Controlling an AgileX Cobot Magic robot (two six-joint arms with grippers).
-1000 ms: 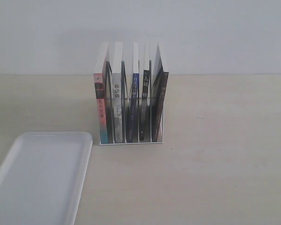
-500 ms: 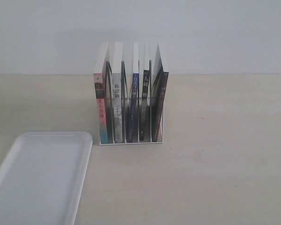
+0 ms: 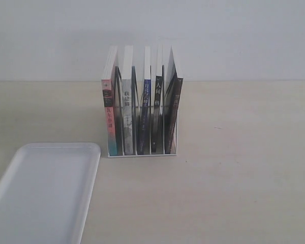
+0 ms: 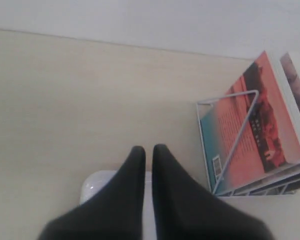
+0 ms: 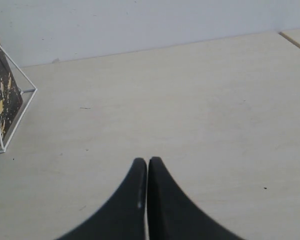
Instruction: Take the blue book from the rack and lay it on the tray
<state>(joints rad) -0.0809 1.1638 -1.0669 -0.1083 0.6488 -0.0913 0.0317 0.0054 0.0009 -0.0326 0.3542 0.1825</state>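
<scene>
Light wooden tabletop (image 3: 234, 178), plain white wall behind. Small white wire rack (image 3: 142, 154) with triangular dividers sits at 12 o'clock from tabletop centre and holds five paperbacks spine-out. The blue book (image 3: 146, 114), dark blue spine with white characters, stands upright in the middle slot. A white-grey spined book (image 3: 127, 114) is at its 9 o'clock and a black-spined book (image 3: 158, 112) at its 3 o'clock. Pink-and-teal spined book (image 3: 109, 119) fills the end slot at 9 o'clock.

Large flat white plastic tray (image 3: 46, 198) with rounded corners lies at 7 o'clock from the rack, apart from it, nothing on it.

Neither arm shows in the exterior view. Left gripper (image 4: 149, 149): black jaws closed, holding nothing, above a tray corner, with the rack's pink-covered end book nearby. Right gripper (image 5: 147, 161): black jaws closed, empty, above bare tabletop, with the rack's dark end book at the frame edge.
</scene>
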